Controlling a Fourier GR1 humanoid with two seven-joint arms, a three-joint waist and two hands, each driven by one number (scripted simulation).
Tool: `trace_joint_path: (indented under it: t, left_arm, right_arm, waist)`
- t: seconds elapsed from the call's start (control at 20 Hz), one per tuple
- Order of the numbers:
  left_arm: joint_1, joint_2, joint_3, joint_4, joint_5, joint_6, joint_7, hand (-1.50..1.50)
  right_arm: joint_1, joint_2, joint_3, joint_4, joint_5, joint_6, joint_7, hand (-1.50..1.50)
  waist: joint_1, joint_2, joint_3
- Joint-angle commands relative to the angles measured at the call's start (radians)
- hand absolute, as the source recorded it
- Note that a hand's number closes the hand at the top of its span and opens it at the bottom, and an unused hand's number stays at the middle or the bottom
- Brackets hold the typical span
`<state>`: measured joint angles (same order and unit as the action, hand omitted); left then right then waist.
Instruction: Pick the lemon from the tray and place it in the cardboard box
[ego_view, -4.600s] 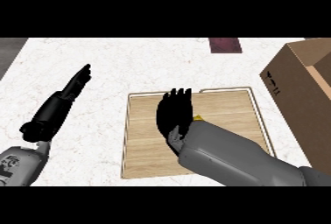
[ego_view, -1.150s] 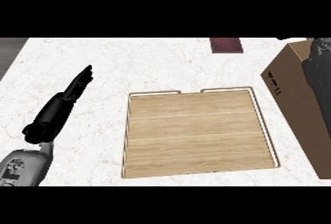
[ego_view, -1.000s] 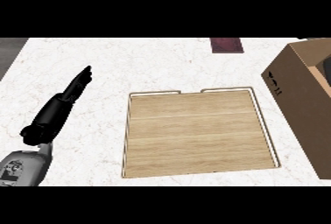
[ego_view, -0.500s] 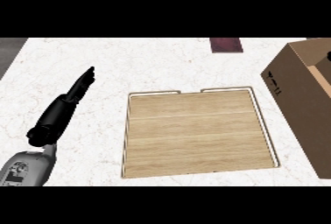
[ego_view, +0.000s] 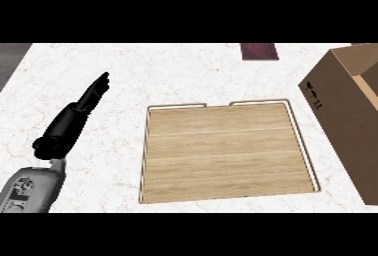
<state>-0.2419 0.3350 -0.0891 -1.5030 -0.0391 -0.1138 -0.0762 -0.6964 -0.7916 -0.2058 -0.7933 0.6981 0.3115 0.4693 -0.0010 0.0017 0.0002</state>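
While the left hand (ego_view: 74, 115) rests at 9 o'clock over the worktop (ego_view: 184, 70), fingers (ego_view: 97, 87) straight and released, holding nothing, tray (ego_view: 221, 150) at centre, box (ego_view: 339, 115) at 3 o'clock, lemon not visible, place untellable.

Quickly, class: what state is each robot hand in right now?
Left hand: open, fingers straight, holding nothing, left of the tray.
Right hand: not in view, so it cannot be told.
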Motion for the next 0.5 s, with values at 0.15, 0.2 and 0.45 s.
trace_joint_path:
  t: [0.15,0.2,0.45]
  left_arm:
    - [0.04,0.012,0.025,0.022,0.002,-0.041,-0.066,0.0]
    - [0.0,-0.014,0.012,0.024,-0.045,0.015,-0.031,0.0]
    - [0.05,-0.002,0.018,-0.004,-0.002,-0.02,-0.021,0.0]
  right_arm:
    - [0.032,-0.018,-0.052,0.017,-0.094,0.077,-0.223,-1.5]
    - [0.071,-0.002,-0.068,-0.009,-0.106,0.028,-0.263,-1.5]
    - [-0.025,0.039,-0.308,-0.05,-0.284,-0.196,-0.33,-1.5]
  waist:
    - [0.002,-0.001,0.0]
    - [-0.006,-0.002,0.0]
    - [-0.014,-0.012,0.003]
